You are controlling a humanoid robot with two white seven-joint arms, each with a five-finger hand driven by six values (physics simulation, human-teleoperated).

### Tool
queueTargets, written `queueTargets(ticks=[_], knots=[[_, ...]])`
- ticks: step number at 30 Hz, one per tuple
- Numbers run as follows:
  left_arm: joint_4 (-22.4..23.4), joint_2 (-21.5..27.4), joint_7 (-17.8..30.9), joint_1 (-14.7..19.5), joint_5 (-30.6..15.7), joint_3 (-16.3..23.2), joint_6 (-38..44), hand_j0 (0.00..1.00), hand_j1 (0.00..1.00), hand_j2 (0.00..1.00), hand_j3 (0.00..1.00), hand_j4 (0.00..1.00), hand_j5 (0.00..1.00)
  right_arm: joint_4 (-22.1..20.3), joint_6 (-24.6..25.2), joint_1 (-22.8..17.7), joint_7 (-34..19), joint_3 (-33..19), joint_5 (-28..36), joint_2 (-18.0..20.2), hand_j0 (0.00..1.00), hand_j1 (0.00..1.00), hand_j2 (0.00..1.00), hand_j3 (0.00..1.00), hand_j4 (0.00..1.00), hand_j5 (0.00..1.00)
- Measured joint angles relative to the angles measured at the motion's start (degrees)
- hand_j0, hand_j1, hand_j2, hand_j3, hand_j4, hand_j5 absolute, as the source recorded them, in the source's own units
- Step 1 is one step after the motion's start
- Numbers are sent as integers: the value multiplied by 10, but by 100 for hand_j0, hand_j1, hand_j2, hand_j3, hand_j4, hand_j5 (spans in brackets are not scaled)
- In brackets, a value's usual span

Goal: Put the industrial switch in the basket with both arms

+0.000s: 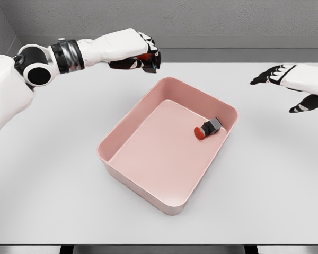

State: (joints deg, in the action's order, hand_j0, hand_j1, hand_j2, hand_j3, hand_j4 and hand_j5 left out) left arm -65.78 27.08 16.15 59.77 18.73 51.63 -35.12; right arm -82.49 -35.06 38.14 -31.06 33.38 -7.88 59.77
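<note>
Lying on its side inside the pink basket, the industrial switch is sitting nearer the spread-fingered right hand; the left hand is curling around something red and dark.

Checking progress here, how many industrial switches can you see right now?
2: one switch lies inside the pink basket near its right wall; another, partly hidden, is in the left hand beyond the basket.

White table before grey walls.

No readable text, labels, brands, numbers or signs on anything in view.
</note>
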Motion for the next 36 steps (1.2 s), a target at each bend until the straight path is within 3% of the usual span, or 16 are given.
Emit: queueTargets(ticks=[9,13,16,17,29,33,36], knots=[[-49,-24,0,-1,1,18,0,46,46,46,46,46,46,-4,-1,-2,0,0,3,4,100,100,100,100,100,100],[-87,-23,0,-3,2,31,0,55,55,55,55,55,55,-4,-1,-3,-1,0,3,4,100,100,100,100,100,100],[-111,-20,0,-4,2,36,0,78,78,78,78,78,78,-3,-1,-3,-1,1,3,4,100,100,100,100,100,100],[-117,-19,0,-4,2,36,0,100,100,100,100,100,100,-3,-1,-3,-1,1,3,4,100,100,100,100,100,100],[-131,4,-1,-6,0,32,0,100,100,100,100,100,100,-4,-1,-3,-2,1,3,4,100,100,100,100,100,100],[-131,64,-2,-17,-2,27,0,100,100,100,100,100,100,-4,-1,-6,-3,2,2,4,100,100,100,100,100,100],[-131,124,-4,-47,-24,12,0,100,100,100,100,100,100,-4,-1,-7,-3,2,2,5,100,100,100,100,100,100]])
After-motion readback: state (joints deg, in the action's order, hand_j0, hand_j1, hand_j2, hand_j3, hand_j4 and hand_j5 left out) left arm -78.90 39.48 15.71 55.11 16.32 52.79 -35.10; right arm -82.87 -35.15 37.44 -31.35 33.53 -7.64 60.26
